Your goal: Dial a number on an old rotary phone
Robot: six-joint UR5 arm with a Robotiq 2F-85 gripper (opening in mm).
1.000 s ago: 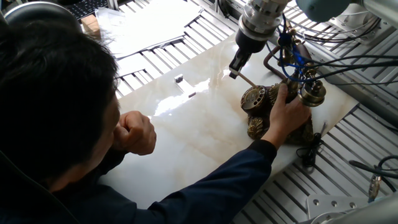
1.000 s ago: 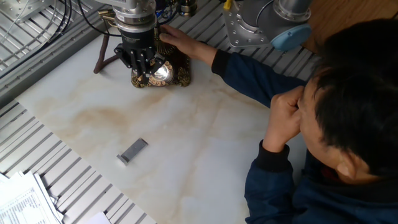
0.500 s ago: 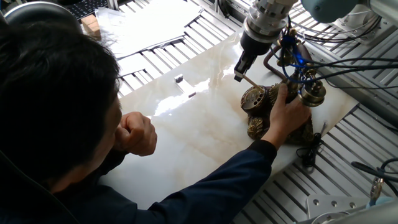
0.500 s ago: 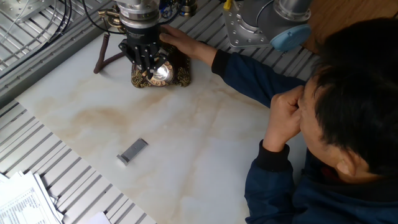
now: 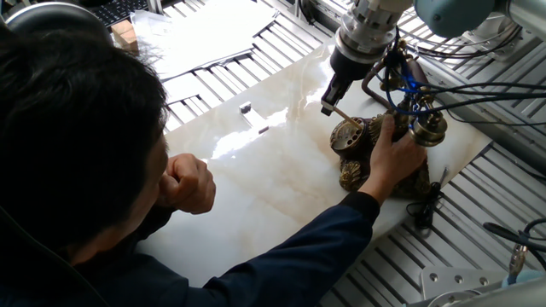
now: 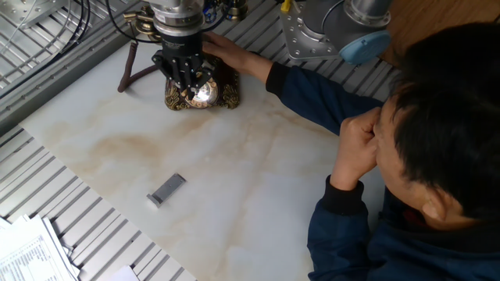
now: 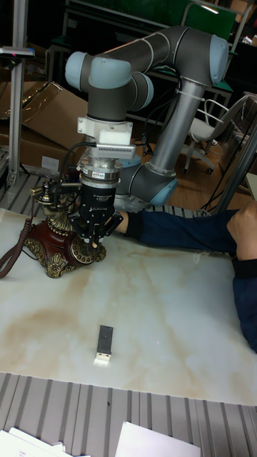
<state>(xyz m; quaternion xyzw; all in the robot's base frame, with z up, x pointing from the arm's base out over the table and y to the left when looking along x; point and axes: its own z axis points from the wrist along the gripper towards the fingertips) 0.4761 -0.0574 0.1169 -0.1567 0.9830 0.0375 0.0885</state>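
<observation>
We hold a thin stick pinched in our black two-finger pincer (image 5: 328, 106). The stick slants down to the round dial of the old brown and gold rotary phone (image 5: 375, 153), just below us at the table's far right. A person's hand (image 5: 394, 153) steadies it.

marble tabletop (image 6: 258, 172) | slatted metal bench (image 6: 47, 203) | cardboard boxes (image 7: 43, 118) | office chair (image 7: 207, 121)

The gripper (image 6: 186, 72) covers most of the old rotary phone's dial (image 6: 205, 93) near the top of the other fixed view; the person's hand (image 5: 394, 156) rests on the phone's upper right; finger spacing stays unreadable.
</observation>
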